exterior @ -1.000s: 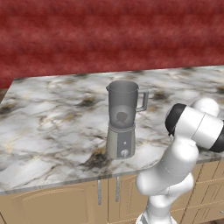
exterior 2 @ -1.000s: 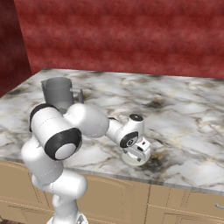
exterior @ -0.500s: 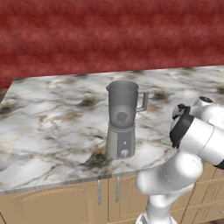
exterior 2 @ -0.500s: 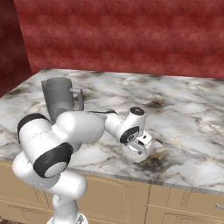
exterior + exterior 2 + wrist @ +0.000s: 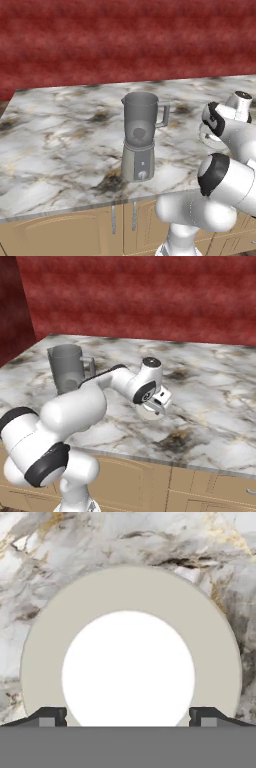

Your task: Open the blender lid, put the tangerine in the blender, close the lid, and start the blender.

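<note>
- The blender lid is held in the hand over the marble desk, its broad face turned straight up at the hand; being a round disc, it has no long axis along the desk
- Its white circular cap sits at the centre of the beige-grey ring
- In the hand view the lid is directly ahead of the hand, centred between the two finger tips, which stand wide apart on either side of the white cap with the cap gripped between them
- The tips touch the lid
- From the right base view the hand points down at the desk with the lid just beneath it, partly hidden by the wrist
- In the left base view an edge of the lid shows under the arm, close below the hand
- The blender stands upright, its long axis vertical, well apart from the hand on the same desk; its handle points toward the hand's side and its knob faces the desk's front edge
- The jar's rim is uncovered
- In the right base view the blender stands beyond the arm, away from the hand
</note>
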